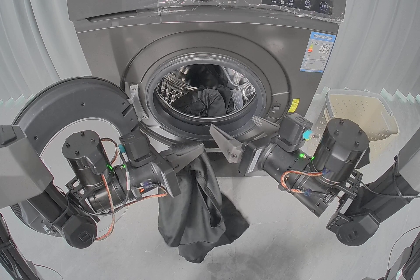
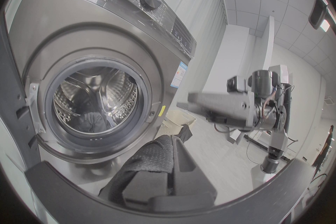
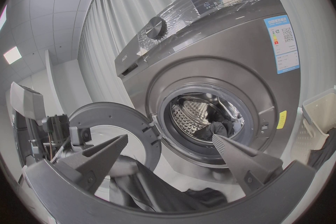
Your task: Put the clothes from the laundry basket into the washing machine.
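Note:
A grey front-loading washing machine [image 1: 131,38] stands with its round door [image 1: 65,106] swung open to the left. Dark clothes [image 1: 205,100] lie inside the drum. My left gripper [image 1: 194,149] is shut on a black garment [image 1: 197,206], which hangs from it above the floor just below the drum opening. In the left wrist view the cloth [image 2: 152,158] is pinched between the fingers. My right gripper [image 1: 238,136] stands open and holds nothing, right of the garment and in front of the drum's lower rim. The cream laundry basket [image 1: 363,112] sits right of the machine.
The open door [image 3: 115,123] takes up the space to the left of the drum. A dark cloth [image 3: 322,154] hangs over the laundry basket's [image 3: 320,109] rim. Grey floor [image 1: 280,232] lies in front of the machine, with curtains behind it.

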{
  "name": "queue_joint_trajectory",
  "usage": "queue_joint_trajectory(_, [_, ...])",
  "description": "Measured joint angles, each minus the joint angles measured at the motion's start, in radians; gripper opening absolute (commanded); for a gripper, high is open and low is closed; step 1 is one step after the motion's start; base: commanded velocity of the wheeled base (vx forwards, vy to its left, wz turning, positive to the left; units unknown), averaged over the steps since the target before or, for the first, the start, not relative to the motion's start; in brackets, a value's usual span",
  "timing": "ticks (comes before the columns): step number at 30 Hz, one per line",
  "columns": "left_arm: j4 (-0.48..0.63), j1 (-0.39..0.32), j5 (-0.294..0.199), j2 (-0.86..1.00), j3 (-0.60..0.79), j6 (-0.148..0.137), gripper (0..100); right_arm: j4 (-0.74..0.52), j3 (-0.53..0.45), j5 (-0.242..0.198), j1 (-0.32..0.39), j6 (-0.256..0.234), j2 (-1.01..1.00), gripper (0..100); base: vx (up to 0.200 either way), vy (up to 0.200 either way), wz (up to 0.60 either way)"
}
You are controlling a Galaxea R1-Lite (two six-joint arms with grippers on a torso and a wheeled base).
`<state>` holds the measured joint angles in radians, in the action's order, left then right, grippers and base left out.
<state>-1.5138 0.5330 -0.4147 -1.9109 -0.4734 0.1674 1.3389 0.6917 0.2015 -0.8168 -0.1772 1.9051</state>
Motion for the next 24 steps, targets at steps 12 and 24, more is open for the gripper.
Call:
queue_joint_trajectory(12, [0.018,-0.006,0.052,0.001,-0.083,0.001,0,-0.004,-0.091,0.0,0.041,0.025,0.007,100,0.0,0.0,0.0])
queue_joint_trajectory(24, [0.031,-0.01,0.092,0.006,-0.135,0.003,0,0.0,-0.118,-0.007,0.075,0.031,0.04,100,0.0,0.0,0.0])
